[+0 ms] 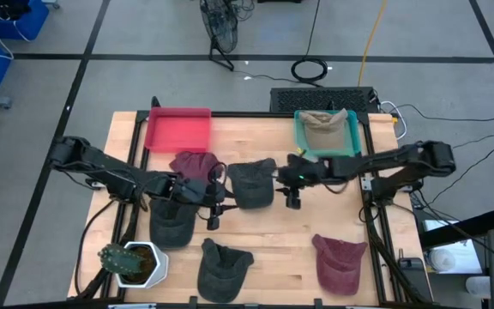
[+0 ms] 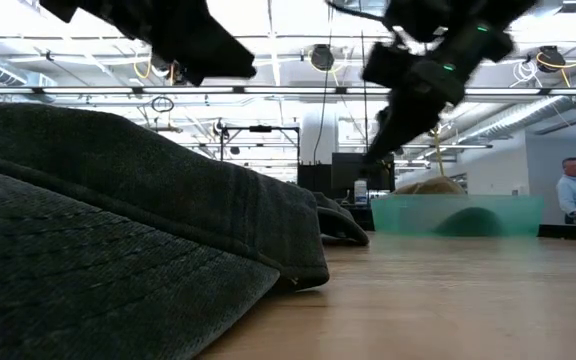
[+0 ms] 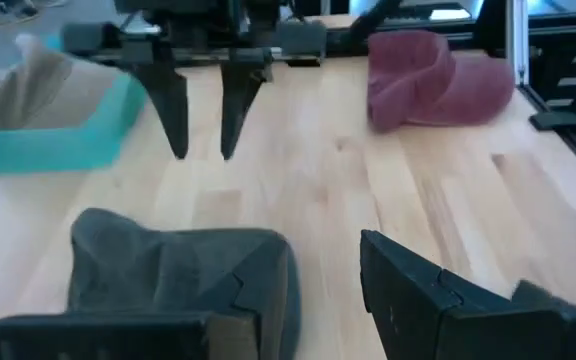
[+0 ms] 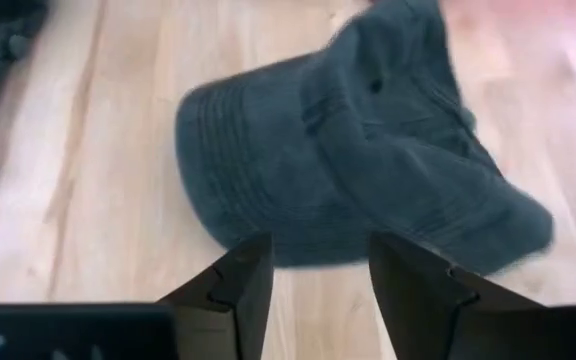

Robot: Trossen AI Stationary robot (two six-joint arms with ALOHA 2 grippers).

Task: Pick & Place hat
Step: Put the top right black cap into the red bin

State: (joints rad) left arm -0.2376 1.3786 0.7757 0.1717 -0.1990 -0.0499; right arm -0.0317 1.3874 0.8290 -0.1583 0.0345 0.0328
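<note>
Several caps lie on the wooden table. A dark grey cap [image 1: 251,182] [image 4: 348,170] sits at the middle, between my two grippers. My right gripper [image 1: 292,202] [image 4: 313,290] hovers open just to the cap's right, fingers pointing down at its near edge. My left gripper [image 1: 213,213] [image 3: 328,290] is open to the cap's left, high over the table, beside another dark cap [image 1: 171,221]. A maroon cap [image 1: 194,163] lies behind it. A tan cap [image 1: 326,127] rests in the teal bin [image 1: 352,148]. The left wrist view shows the right gripper [image 3: 200,150] ahead, open.
A red tray [image 1: 178,129] stands at the far left of the table. A potted plant [image 1: 134,262] is at the near left corner. Another dark cap [image 1: 223,266] and a maroon cap [image 1: 340,262] lie near the front edge. Bare wood lies between them.
</note>
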